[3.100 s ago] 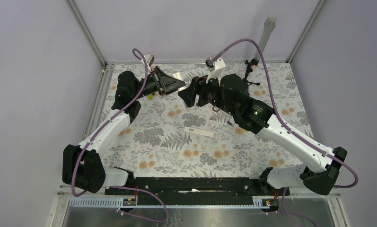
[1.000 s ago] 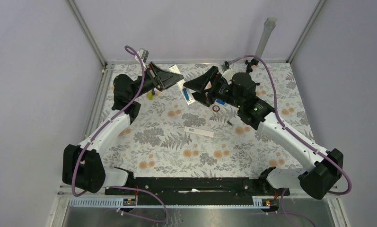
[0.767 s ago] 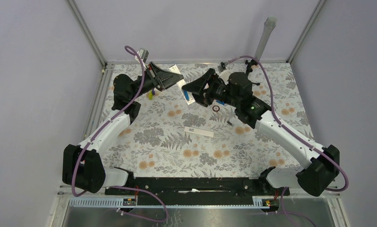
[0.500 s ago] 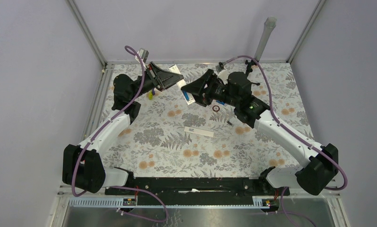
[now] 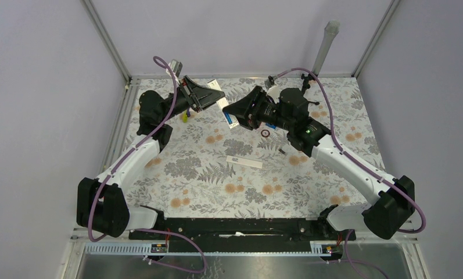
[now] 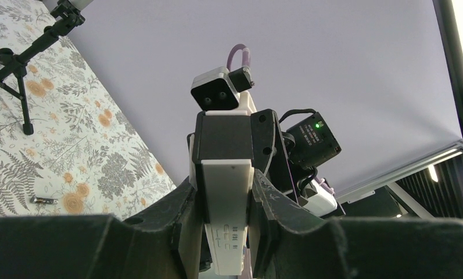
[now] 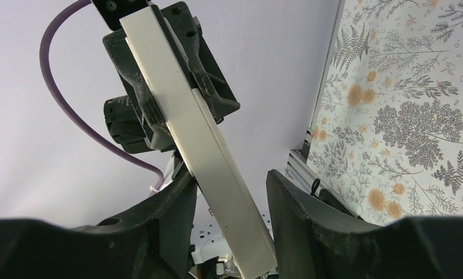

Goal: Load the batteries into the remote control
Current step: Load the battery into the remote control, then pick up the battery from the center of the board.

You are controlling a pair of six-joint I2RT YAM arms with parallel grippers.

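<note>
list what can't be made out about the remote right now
- Whether the remote control is loaded: top view too small, right end effector overlaps it; wrist views don't show inside it.
- Mark on the white strip: top view, too small to read.
- Small dark piece: left wrist view, too small to identify.

The remote control (image 7: 200,139) is held diagonally, its far end clamped in the left gripper (image 7: 171,87). Its near end is positioned between the fingers of the right gripper (image 7: 232,192), with a gap shown at one finger. A purple cable (image 7: 42,55) and a floral table covering (image 7: 415,116) are visible.
</note>
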